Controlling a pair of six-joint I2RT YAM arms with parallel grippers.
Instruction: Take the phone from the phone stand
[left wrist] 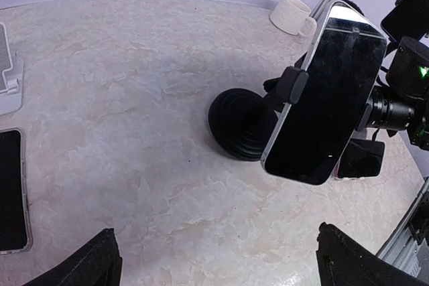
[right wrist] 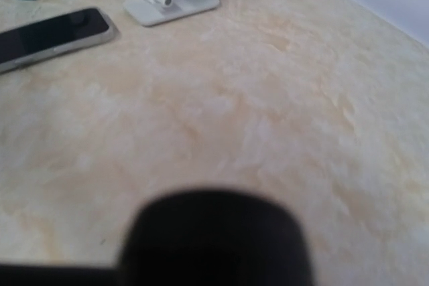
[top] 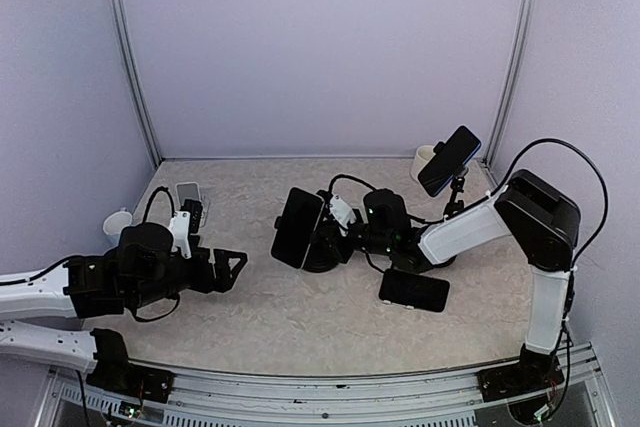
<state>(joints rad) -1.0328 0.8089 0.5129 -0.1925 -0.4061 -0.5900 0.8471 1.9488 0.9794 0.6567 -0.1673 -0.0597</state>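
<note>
- Fingers [left wrist: 90, 266] of the left gripper [top: 228, 269] are spread wide with nothing between them. It hangs well above the table, left of the black phone stand with a round ribbed base [left wrist: 238, 125]. I judge that it waits there to receive the phone.
- A flat dark spare phone [top: 413, 290] lies just right of the stand, on the near side.
- The glossy black phone [left wrist: 328, 98] sits tilted in the stand's side clamps, so it is not yet removed.
- The right gripper [top: 338, 232] is at the right side of the stand, probably to reach the clamp. I cannot tell if its fingers are apart or together.
- A white ribbed cup [top: 425, 160] stands far right of the stand.
- The beige marbled table top [top: 300, 327] is enclosed by pale lilac walls [top: 320, 47].
</note>
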